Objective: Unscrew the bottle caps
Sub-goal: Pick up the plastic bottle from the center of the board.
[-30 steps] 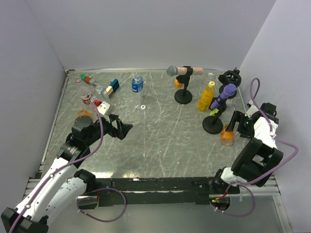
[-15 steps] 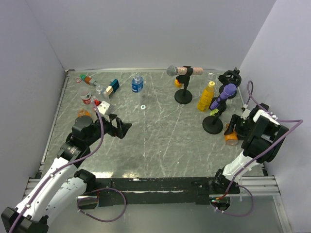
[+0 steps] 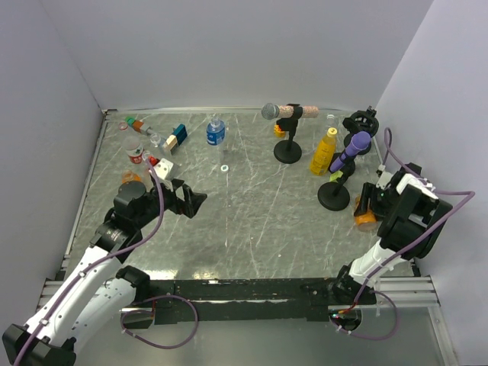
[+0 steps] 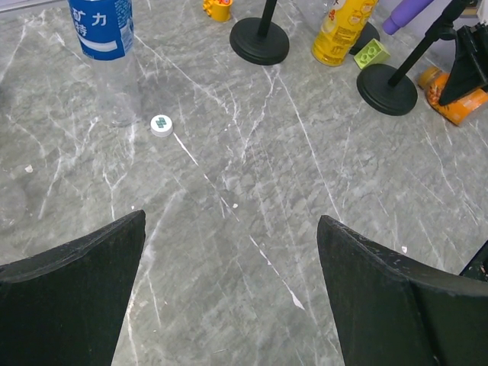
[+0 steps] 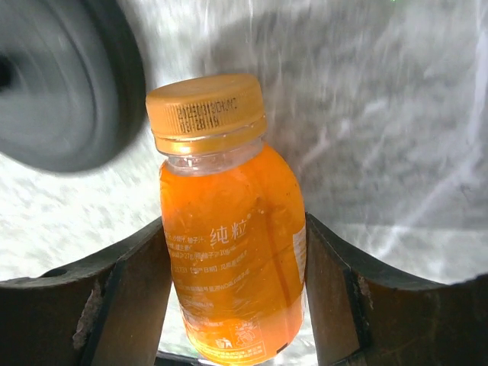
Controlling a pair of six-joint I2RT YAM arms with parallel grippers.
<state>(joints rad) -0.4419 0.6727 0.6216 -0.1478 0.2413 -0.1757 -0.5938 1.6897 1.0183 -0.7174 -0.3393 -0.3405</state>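
while the left end effector (image 3: pixel 192 201) hangs over the counter (image 3: pixel 259 221) near its left edge, its fingers (image 4: pixel 76 282) stand spread wide with nothing between them. beyond it, toward the far left corner, lies a huddle of coloured blocks (image 3: pixel 177 136). a left orange bottle (image 3: pixel 131 177) shows only in part behind the arm.

further right, near the far edge, the blue-label bottle (image 3: pixel 216 132) stands upright. the wrist view cuts off its top, so i cannot tell whether it is capped. a white cap (image 3: pixel 224 167) lies flat on the counter just in front of it, near its base but apart from it.

right of the middle, a black stand (image 3: pixel 287 130) with a round base carries a grey-headed microphone lying level. next comes the yellow bottle (image 3: pixel 324 151), upright with its yellow cap (image 3: pixel 331 131) on. it stands just beside a second stand (image 3: pixel 335 194), which bears a purple microphone (image 3: pixel 353 149). a green block (image 4: pixel 370 52) sits between that bottle and this stand's base.

near the right edge, the right end effector (image 3: pixel 370 204) is pinching the held orange bottle (image 5: pixel 229 259). one finger presses each side of its body below the shoulder. the bottle lies on its side, just right of the second stand's base, and its orange cap (image 5: pixel 204 107) is screwed on.
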